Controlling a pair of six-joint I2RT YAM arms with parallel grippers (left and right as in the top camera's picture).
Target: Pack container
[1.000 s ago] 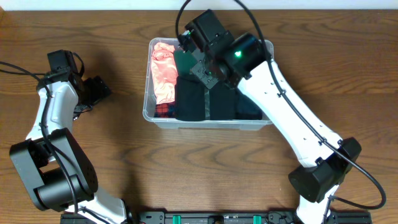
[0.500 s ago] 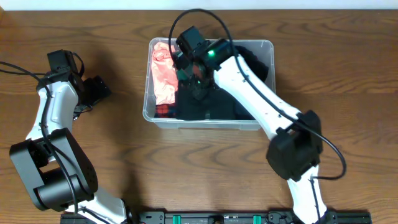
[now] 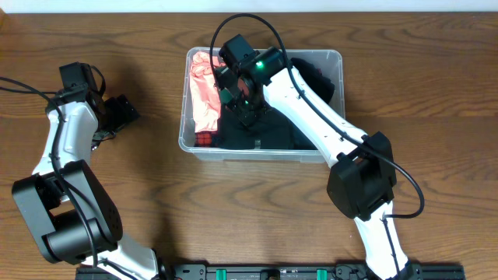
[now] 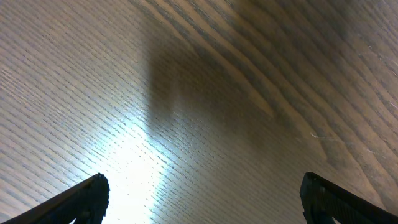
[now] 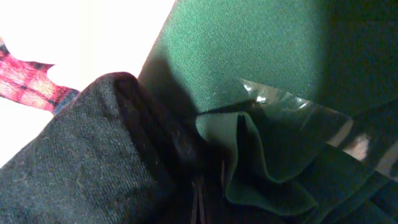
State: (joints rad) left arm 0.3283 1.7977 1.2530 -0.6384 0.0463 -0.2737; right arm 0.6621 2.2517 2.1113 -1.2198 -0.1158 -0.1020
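table (image 3: pixel 257 210): brown wood grain, fills the overhead view.
right arm (image 3: pixel 311 117): white links, black joints; reaches from the near edge up and left, over the bin's near-right corner, wrist above the bin interior.
container (image 3: pixel 233 154): clear plastic bin, rounded corners, thick rim; sits upper centre of the table, long side across, stuffed with clothes.
left arm (image 3: pixel 66 140): white and black, on the left side of the table, well apart from the bin.
dark garment (image 3: pixel 264 134): black knit, takes up the centre and right of the bin; fuzzy weave up close in the right wrist view.
pink garment (image 3: pixel 204 93): coral, crumpled along the bin's left wall.
green cloth (image 5: pixel 249 56): dark green, folded, lying against the black knit; a bit of shiny clear film on it.
plaid cloth (image 3: pixel 204 138): red check, near-left corner of the bin, just beside the pink.
right gripper (image 3: pixel 243 105): down inside the bin among the dark and green fabric, jaws closed; tips buried, looks like nothing is pinched but hard to tell.
left gripper (image 4: pixel 202 205): jaws spread wide, over bare wood, holding nothing.
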